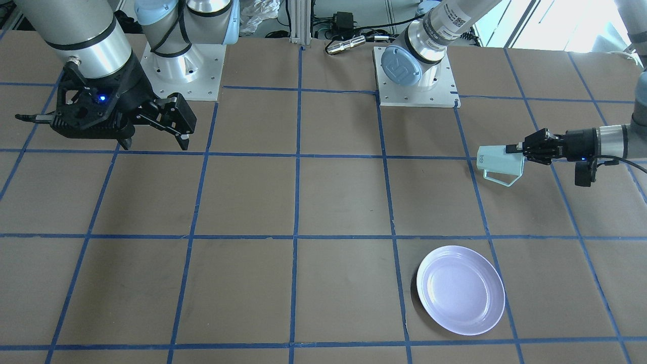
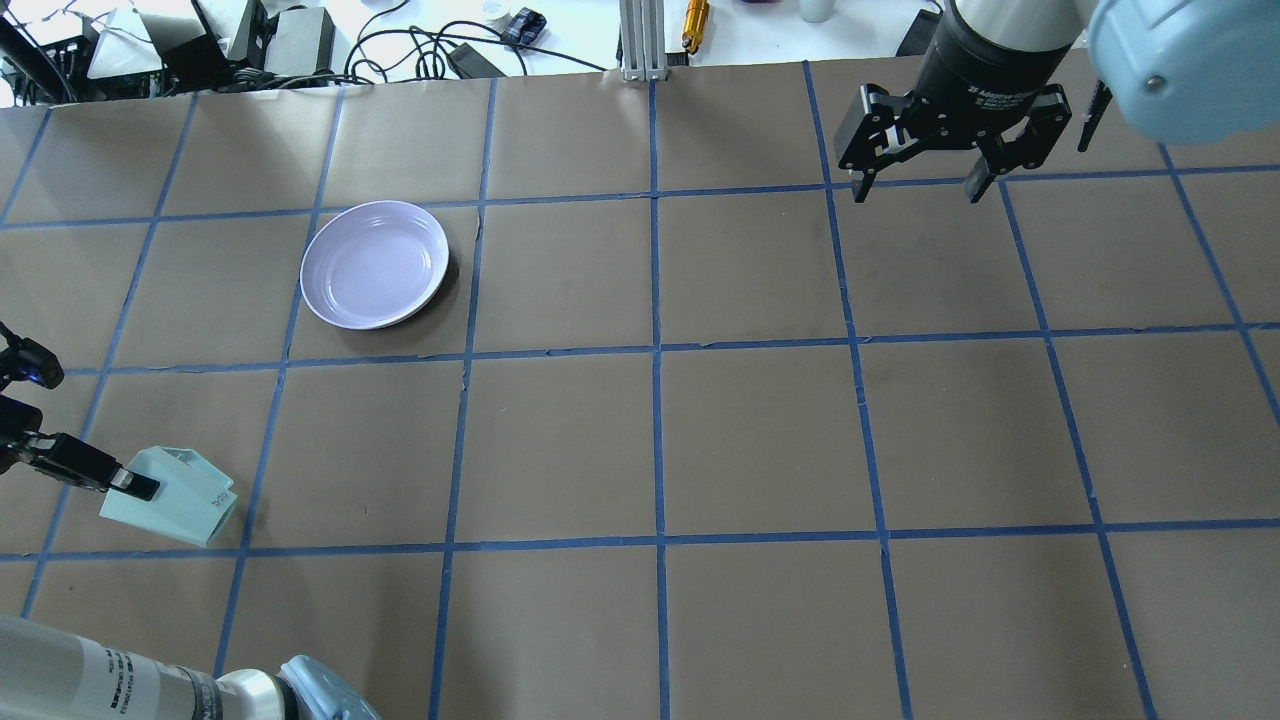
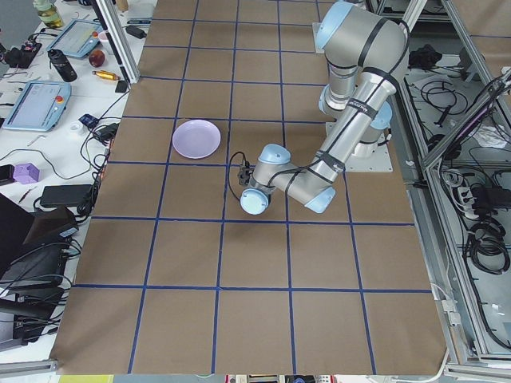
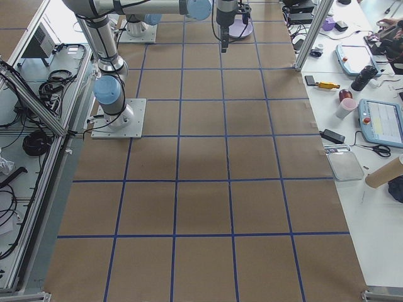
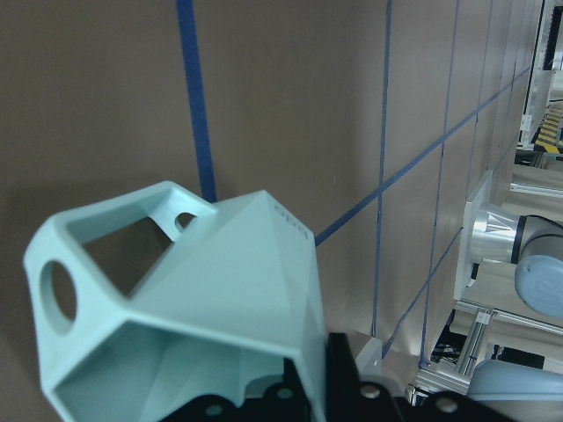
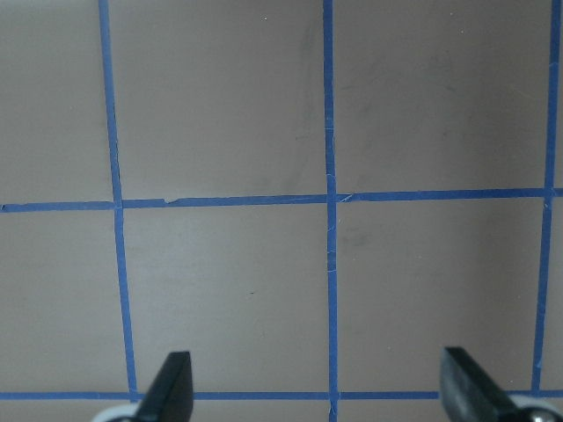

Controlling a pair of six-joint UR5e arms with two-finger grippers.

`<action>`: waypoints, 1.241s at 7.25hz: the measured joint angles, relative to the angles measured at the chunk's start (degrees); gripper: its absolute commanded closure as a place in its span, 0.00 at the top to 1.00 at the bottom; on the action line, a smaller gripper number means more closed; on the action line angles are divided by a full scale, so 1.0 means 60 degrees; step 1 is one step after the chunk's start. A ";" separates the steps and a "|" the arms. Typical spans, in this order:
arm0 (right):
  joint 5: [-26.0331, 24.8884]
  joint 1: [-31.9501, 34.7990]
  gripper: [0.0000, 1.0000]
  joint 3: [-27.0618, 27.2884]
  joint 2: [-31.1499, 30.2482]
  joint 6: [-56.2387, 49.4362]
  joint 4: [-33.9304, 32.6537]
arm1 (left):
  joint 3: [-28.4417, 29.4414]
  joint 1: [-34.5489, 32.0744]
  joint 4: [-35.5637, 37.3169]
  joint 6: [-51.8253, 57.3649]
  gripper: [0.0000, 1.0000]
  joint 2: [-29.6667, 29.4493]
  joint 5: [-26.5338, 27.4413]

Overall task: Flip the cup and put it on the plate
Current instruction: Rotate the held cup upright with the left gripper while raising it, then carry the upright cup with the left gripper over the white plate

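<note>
The mint-green cup (image 1: 500,164) is held on its side, clear above the table, handle toward the plate side. My left gripper (image 1: 511,149) is shut on its rim, one finger inside the mouth. The cup also shows in the overhead view (image 2: 175,497), near the left edge, and close up in the left wrist view (image 5: 220,281). The lavender plate (image 1: 461,289) sits empty about one grid square away from it, also in the overhead view (image 2: 375,263). My right gripper (image 2: 918,190) is open and empty, high over the far right part of the table; its fingers (image 6: 171,391) frame bare table.
Both arm bases (image 1: 182,71) (image 1: 414,76) are bolted at the robot's table edge. A metal post (image 2: 640,40), cables and tools lie beyond the far edge. Blue tape lines grid the brown tabletop (image 2: 650,440).
</note>
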 measured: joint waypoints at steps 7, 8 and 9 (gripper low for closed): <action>0.0000 0.0000 1.00 0.0000 -0.0001 0.0010 0.0000 | 0.1835 -0.2600 -0.0351 -0.2592 0.00 0.1847 0.0140; 0.0000 0.0000 1.00 0.0000 0.0000 0.0008 0.0000 | 0.1829 -0.3228 0.0153 -0.3210 0.00 0.2109 0.0254; 0.0000 0.0000 1.00 0.0000 0.0000 0.0011 0.0000 | 0.1807 -0.3939 0.0741 -0.3904 0.00 0.2294 0.0498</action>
